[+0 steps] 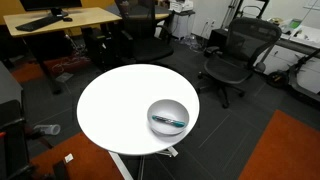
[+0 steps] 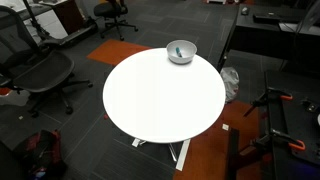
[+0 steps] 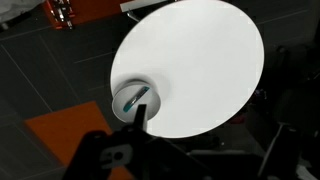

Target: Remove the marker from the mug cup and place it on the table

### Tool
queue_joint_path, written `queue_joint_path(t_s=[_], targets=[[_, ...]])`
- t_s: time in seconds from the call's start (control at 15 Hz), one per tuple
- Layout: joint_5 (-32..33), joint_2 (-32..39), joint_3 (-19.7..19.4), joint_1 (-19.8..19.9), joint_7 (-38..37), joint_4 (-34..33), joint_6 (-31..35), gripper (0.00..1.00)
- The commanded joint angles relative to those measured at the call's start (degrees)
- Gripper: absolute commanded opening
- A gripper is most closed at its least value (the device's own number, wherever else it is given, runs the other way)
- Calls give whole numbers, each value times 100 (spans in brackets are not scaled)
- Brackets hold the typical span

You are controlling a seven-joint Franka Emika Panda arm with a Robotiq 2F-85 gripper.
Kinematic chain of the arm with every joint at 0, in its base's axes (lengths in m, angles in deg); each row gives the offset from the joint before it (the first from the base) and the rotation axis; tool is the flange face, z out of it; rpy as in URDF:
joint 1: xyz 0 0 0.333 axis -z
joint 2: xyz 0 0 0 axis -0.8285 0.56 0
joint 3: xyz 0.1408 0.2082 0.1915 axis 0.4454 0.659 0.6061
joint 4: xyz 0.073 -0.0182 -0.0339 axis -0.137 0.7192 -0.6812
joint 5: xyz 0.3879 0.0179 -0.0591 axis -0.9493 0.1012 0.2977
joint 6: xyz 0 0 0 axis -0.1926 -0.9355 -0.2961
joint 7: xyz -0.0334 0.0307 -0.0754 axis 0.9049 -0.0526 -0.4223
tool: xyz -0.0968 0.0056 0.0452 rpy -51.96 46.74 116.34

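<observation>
The mug cup, a wide silvery-grey bowl with a pale rim, stands near the edge of the round white table (image 1: 115, 105) in both exterior views (image 1: 168, 117) (image 2: 181, 51). The marker (image 1: 168, 121), dark with a teal part, lies inside it. In the wrist view the mug cup (image 3: 124, 93) and marker (image 3: 139, 99) sit at the table's (image 3: 200, 60) lower left edge, far below the camera. Dark parts of my gripper (image 3: 138, 120) fill the lower left there; one finger overlaps the cup's rim in the picture. The arm is outside both exterior views.
Black office chairs (image 1: 235, 55) (image 2: 40, 70) stand around the table. A rectangular wooden desk (image 1: 60, 20) stands at the back. Orange carpet patches (image 1: 285, 150) (image 3: 60, 130) lie on the dark floor. A white pedestal base (image 2: 175, 150) holds the table.
</observation>
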Motion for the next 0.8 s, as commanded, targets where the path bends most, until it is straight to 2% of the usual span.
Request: queue_joint_path(t_s=[0.0, 0.53, 0.73], targets=[[-50, 19, 51, 73, 45, -12, -11, 100], [-50, 18, 51, 73, 45, -12, -11, 100], [-83, 291, 40, 44, 14, -98, 129, 100]])
